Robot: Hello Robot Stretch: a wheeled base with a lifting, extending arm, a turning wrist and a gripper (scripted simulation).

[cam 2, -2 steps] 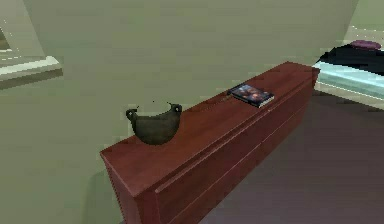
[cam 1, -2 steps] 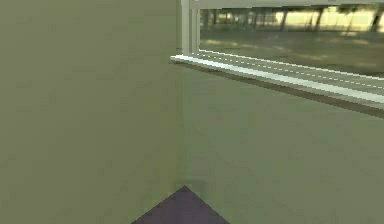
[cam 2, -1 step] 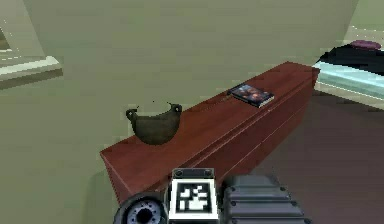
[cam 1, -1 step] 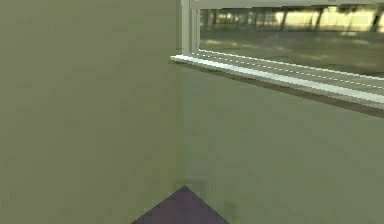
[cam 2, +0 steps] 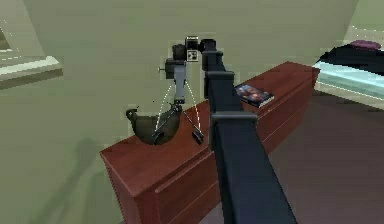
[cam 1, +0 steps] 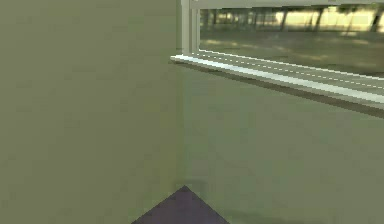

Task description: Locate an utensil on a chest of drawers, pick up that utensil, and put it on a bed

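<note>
Gripper (cam 2: 178, 132) hangs at the far end of the dark arm (cam 2: 235, 140) in the arm side view, its 2 thin fingers (cam 2: 166, 118) pointing down over the near end of the chest of drawers (cam 2: 285, 82). Whether it holds anything cannot be told, because things on the red-brown top lie right at and behind the fingertips. Just above the gripper's body sit the 2 white marker squares (cam 2: 183, 58). A dark bowl-shaped thing (cam 2: 143, 122) rests on the top just left of the fingers, too close to say if they touch. Whether this shape is the utensil cannot be made out. Right of the gripper, past the arm, a flat dark book-like thing (cam 2: 254, 95) lies on the same top. Well to the right of the gripper, beyond the chest's other end, stands the bed (cam 2: 345, 72) with a pale cover and a dark item (cam 2: 362, 46) on it. Far left of the gripper, a pale window ledge (cam 2: 28, 68) juts from the olive wall.

Ahead, the forward view has a corner of 2 olive walls (cam 1: 90, 110), a window (cam 1: 295, 35) with a white sill (cam 1: 270, 78) at upper right, and a wedge of dark floor (cam 1: 182, 210) at the bottom.
</note>
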